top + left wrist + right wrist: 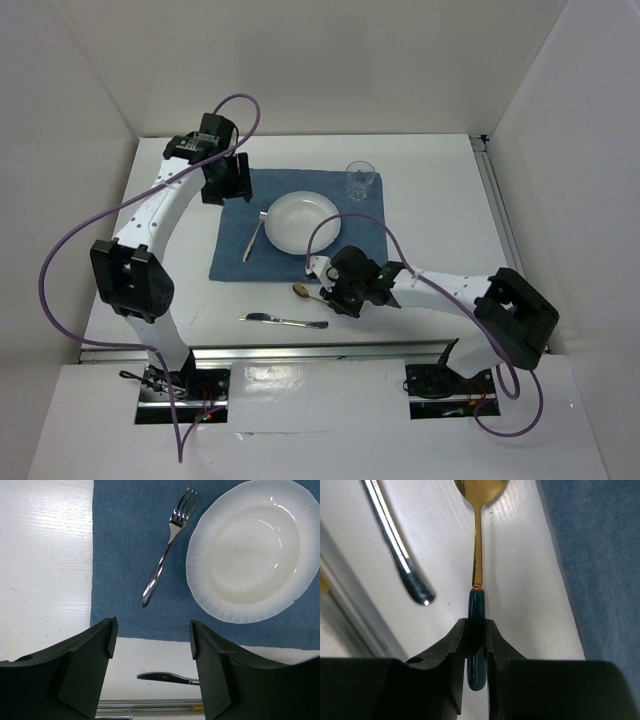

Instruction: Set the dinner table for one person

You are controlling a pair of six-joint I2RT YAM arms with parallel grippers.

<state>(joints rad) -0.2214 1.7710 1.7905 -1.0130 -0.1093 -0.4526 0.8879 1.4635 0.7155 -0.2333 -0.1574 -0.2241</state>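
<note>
On the white dinner table (440, 200) lies a blue placemat (235, 245) with a white plate (300, 221), a fork (256, 233) left of it and a clear glass (360, 180) at its far right corner. My right gripper (328, 292) is shut on the dark green handle of a gold spoon (478, 555), whose bowl (299, 291) is just off the mat's near edge. A silver knife (285, 321) lies nearer the front edge. My left gripper (150, 640) is open and empty above the mat's left part, the fork (165, 560) and plate (250, 550) below it.
White walls stand on the left, back and right. A metal rail (300, 350) runs along the table's front edge. The knife's handle (395, 540) lies just left of the spoon in the right wrist view, the placemat edge (600, 555) to its right.
</note>
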